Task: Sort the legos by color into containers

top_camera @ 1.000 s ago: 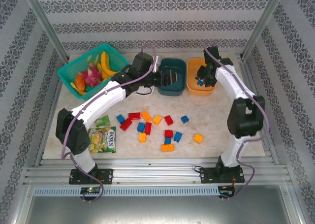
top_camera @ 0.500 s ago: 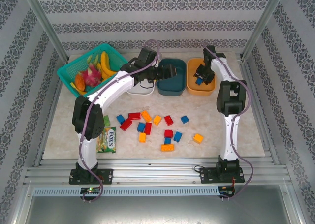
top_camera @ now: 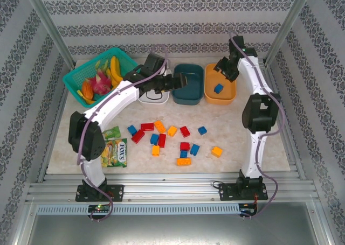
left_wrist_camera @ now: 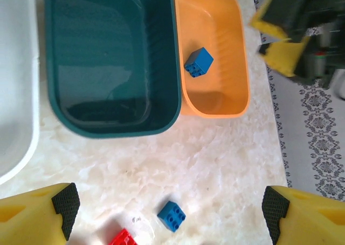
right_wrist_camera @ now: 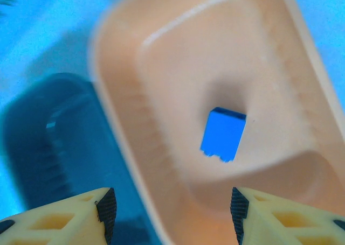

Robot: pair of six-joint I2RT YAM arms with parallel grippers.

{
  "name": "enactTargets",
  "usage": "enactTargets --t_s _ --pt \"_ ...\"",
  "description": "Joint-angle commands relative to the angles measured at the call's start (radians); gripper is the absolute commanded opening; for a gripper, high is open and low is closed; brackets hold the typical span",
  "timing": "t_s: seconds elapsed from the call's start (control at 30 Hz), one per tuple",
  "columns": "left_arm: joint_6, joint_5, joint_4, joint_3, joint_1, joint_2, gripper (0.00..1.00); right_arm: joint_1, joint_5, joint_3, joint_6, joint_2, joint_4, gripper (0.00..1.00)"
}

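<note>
Marble table (top_camera: pixel 242 142) carries the loose bricks (top_camera: pixel 161 140) at its middle, unsorted. Farther back, the left claw (top_camera: pixel 182 82) hangs spread and empty by the teal tub (top_camera: pixel 188 100). Farthest, the right claw (top_camera: pixel 225 71), fingers apart and holding nothing, hovers over the orange tub (top_camera: pixel 220 101), where a blue brick (top_camera: pixel 218 88) lies. The drop looks finished; next comes reaching down for another brick.

1. Top external view looks down from high behind the near edge of the table (top_camera: pixel 234 121), facing its far edge; distant enough to take in the whole tabletop.
2. Left wrist view looks slantwise down, fairly near, onto the teal tub (left_wrist_camera: pixel 108 62) and orange tub (left_wrist_camera: pixel 215 102).
3. Right wrist view hangs close over the orange tub, blurred; all 3 views share that tub and its blue brick (right_wrist_camera: pixel 223 133).
</note>
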Motion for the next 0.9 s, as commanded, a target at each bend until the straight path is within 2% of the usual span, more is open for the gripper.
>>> enactTargets --t_s 0.0,0.27,0.6,0.87 --pt "-0.034 -0.055 -0.063 -0.059 0.017 -0.106 0.90 0.037 0.019 -0.067 -0.022 -0.181 0.035 0.60" --pt "-0.072 -0.104 -0.128 -0.248 0.018 -0.286 0.90 0.163 0.028 -0.387 -0.039 -0.498 0.094 0.60" --pt "-0.064 -0.118 -0.213 -0.519 0.007 -0.461 0.87 0.391 -0.020 -0.869 -0.066 -0.839 0.198 0.60" --pt "-0.148 -0.149 -0.231 -0.682 0.006 -0.561 0.81 0.522 -0.123 -1.101 -0.113 -0.969 0.294 0.61"
